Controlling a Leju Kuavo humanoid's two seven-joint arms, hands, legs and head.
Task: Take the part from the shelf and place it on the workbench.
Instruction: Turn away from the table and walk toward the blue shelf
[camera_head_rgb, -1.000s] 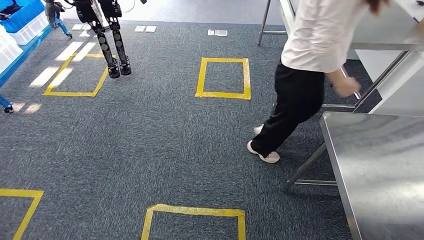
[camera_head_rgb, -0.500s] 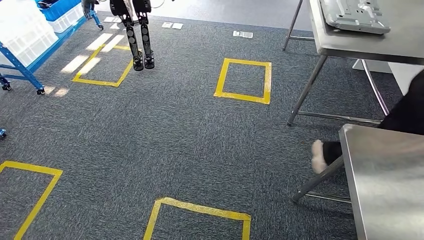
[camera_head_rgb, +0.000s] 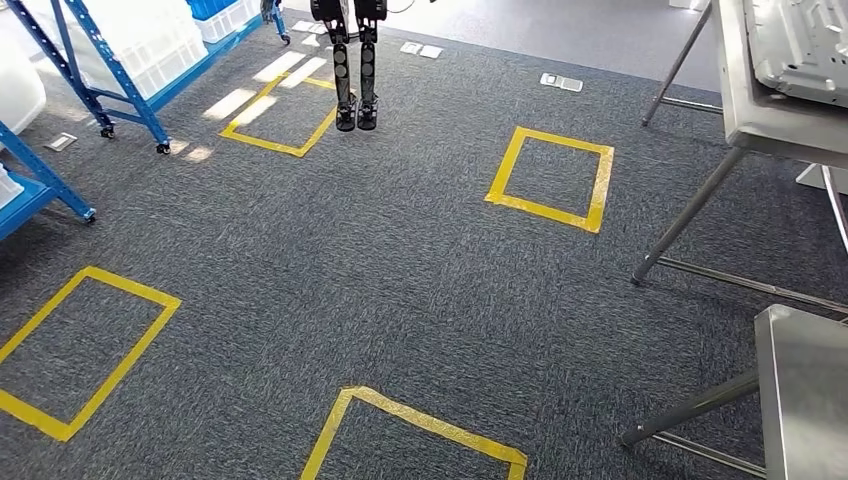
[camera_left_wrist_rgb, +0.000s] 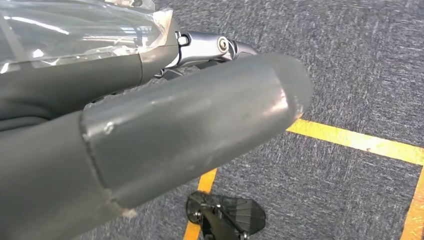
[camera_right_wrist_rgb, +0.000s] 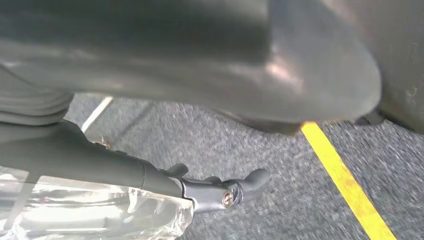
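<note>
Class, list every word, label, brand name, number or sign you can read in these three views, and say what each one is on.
No readable text appears in any view.
Small white floor plates: any markings are too small to read.
White bins on the blue shelf: no legible label.
Metal part on the workbench: no visible lettering.
Yellow tape squares: plain, with no writing.
</note>
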